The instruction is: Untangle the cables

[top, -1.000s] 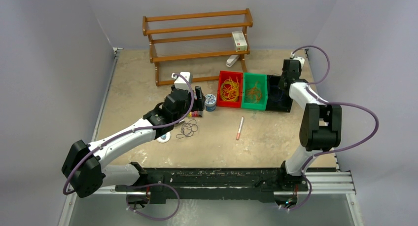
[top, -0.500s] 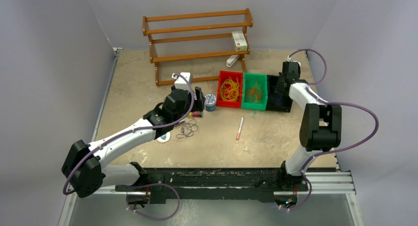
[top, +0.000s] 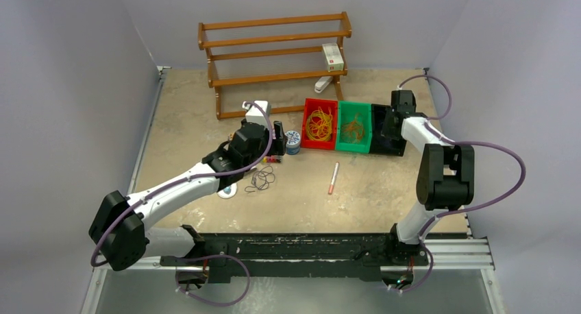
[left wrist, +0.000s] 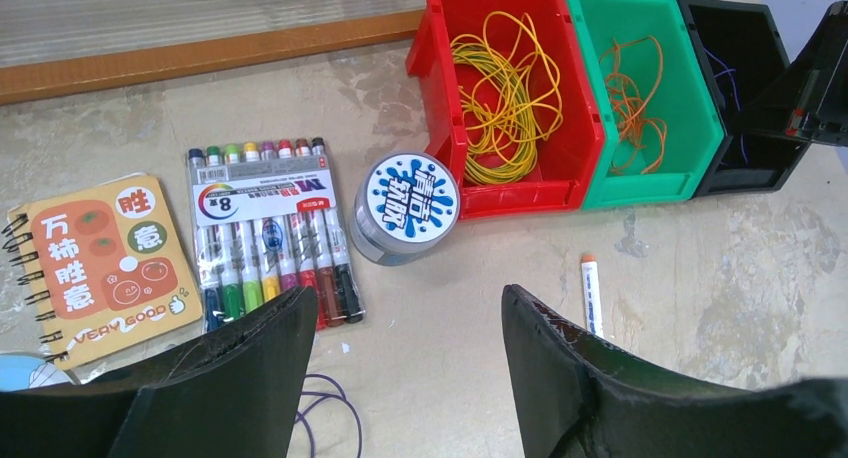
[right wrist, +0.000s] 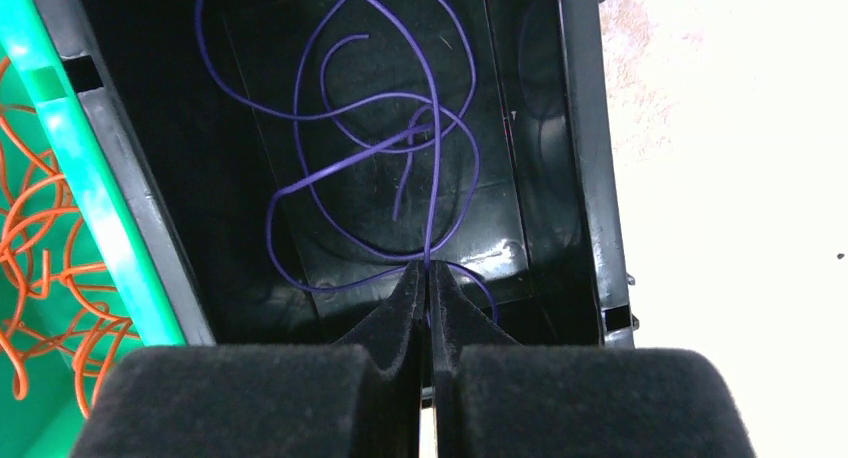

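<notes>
well, the right hand [right wrist: 428, 278] is pressed fully shut down inside the black bin [right wrist: 585, 178], and a strand of purple cable [right wrist: 437, 158] runs straight into the pinch, so it looks gripped. that wire is hair-thin, near weightless and springy. i'd judge it slips easily from the pads and drags its neighbours along, so the place to take hold is a single free strand at a loop's outer edge, not a crossing. the left hand [left wrist: 408, 308] is spread wide with nothing in it, high over the counter [left wrist: 700, 258] and beyond a loose dark tangle [top: 260, 180]. three bins stand side by side: the black one, a green bin [left wrist: 690, 128] with orange cables [left wrist: 632, 108], and a red bin [left wrist: 440, 98] with yellow cables [left wrist: 505, 88]. the loops overlap too much to count. one tangle lies outside the bins.
</notes>
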You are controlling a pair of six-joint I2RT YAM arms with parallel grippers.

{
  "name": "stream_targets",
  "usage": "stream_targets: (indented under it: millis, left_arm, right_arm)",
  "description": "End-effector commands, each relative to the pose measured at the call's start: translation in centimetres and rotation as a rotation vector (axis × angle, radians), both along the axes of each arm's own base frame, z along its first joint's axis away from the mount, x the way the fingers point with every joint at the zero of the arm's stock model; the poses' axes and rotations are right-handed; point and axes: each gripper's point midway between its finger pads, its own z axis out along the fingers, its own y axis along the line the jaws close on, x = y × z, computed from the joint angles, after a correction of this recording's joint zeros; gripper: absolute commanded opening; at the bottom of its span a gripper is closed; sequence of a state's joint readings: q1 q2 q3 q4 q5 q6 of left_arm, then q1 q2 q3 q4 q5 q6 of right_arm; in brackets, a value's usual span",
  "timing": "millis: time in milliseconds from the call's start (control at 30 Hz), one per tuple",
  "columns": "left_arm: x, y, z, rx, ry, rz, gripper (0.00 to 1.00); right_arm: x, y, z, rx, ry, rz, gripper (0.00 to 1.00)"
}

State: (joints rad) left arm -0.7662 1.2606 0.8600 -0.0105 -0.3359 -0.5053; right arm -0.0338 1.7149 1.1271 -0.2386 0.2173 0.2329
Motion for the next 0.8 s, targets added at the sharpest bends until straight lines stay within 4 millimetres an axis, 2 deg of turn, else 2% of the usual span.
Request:
stream_targets:
  millis: [0, 167, 367, 533, 667, 767]
  left_arm:
    - [0.7, -1.1, 2.8, -0.073, -0.043, -0.005, 0.67]
    - [0.7, -1.3, 2.6, -0.078, -0.036, -0.007, 0.67]
    - [0.8, -1.3, 2.4, -0.073, -0.033, -0.009, 0.66]
    - [0.7, -0.8, 2.3, -0.058, -0.032, 0.008, 0.66]
    - [0.7, 0.2, 2.0, -0.034, -0.022, 0.048, 0.66]
    - [0.8, 0.8, 1.6, -0.009, -0.009, 0.077, 0.67]
  right_arm:
    - [-0.4, 0.0, 1.7, 0.008, -0.029, -0.014, 0.0]
    - [0.1, -0.1, 2.1, 0.004, -0.069, -0.013, 0.0]
    - [3.2, -0.1, 3.3, 0.004, -0.195, -0.008, 0.0]
    - [5.2, 0.2, 2.3, 0.013, -0.194, 0.015, 0.0]
    - [5.4, 0.2, 0.9, 0.018, -0.165, 0.02, 0.0]
    - [5.3, 0.3, 0.7, 0.024, -0.169, 0.02, 0.01]
